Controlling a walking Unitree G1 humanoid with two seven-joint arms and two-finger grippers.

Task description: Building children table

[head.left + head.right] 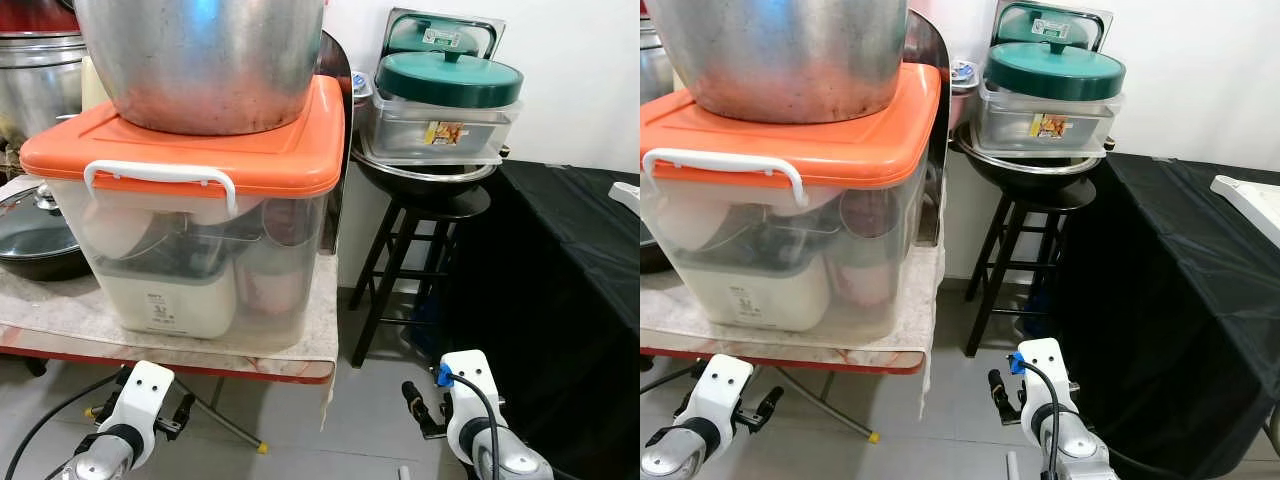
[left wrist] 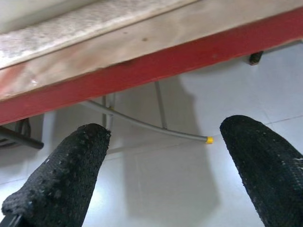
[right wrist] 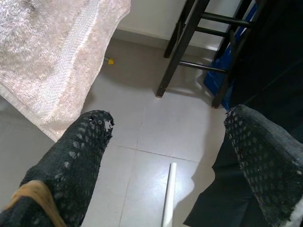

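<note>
Unreadable small print on white appliance (image 1: 175, 295) inside orange-lidded bin (image 1: 200, 160).

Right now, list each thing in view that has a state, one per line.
Storage bin: orange lid on, handle down, metal pot standing on top.
Green-lidded pan: lid on, stacked on a black stool.
Glass-lidded wok: covered.
Left hand: open, holding nothing, low under the table edge.
Right hand: open, holding nothing, above the floor.
White rod: lying on the floor.
</note>
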